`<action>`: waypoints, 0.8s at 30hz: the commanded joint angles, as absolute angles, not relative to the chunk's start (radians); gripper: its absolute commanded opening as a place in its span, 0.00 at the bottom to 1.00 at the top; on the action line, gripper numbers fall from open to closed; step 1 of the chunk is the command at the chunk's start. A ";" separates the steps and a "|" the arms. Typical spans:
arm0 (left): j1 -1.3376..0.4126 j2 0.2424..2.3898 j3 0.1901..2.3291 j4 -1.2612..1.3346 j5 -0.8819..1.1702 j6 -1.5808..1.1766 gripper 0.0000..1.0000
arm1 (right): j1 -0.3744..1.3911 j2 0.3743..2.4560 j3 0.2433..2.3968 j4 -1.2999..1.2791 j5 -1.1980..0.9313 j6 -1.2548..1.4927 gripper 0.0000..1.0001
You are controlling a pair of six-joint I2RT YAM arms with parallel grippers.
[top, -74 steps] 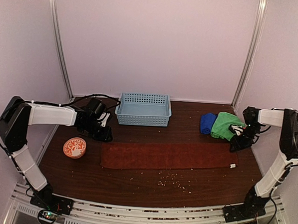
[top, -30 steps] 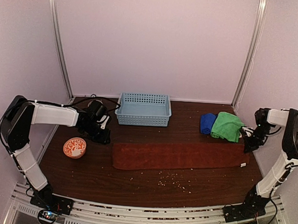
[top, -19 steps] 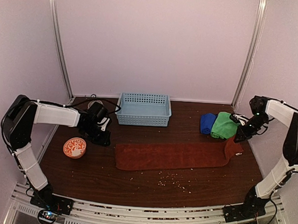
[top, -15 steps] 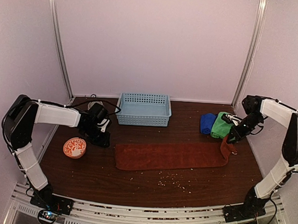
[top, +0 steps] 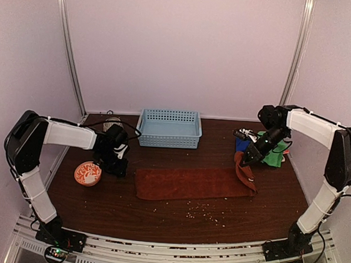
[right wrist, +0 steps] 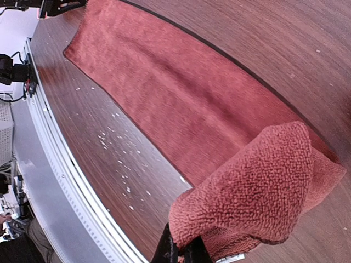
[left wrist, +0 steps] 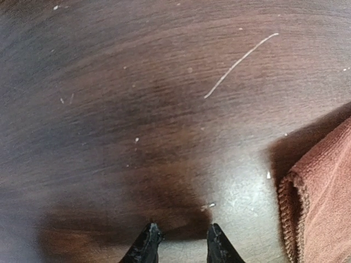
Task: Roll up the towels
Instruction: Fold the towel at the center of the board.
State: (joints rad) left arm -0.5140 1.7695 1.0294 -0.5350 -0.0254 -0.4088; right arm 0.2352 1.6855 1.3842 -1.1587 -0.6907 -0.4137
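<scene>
Right gripper (top: 247,161) clamped on rust-red towel (top: 190,183) end, raised mid-right so I can start rolling — left gripper (left wrist: 181,247) apart, empty.

Pale booth around a dark wooden table (top: 159,222).
Plain lilac-white walls (top: 180,49) enclose it; metal uprights (top: 71,49) stand in the back corners, and a slotted rail (top: 169,250) lines its near edge.
</scene>
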 commanded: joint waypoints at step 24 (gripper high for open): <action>-0.553 1.726 0.972 -0.581 0.105 -0.474 0.16 | 0.690 1.833 1.331 -0.307 -0.884 0.438 0.00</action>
State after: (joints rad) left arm -0.5274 1.7306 0.9909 -0.5716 0.0559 -0.4706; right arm 0.6357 1.7828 1.3041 -0.4416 -0.8593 0.3122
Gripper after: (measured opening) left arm 0.164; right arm 0.008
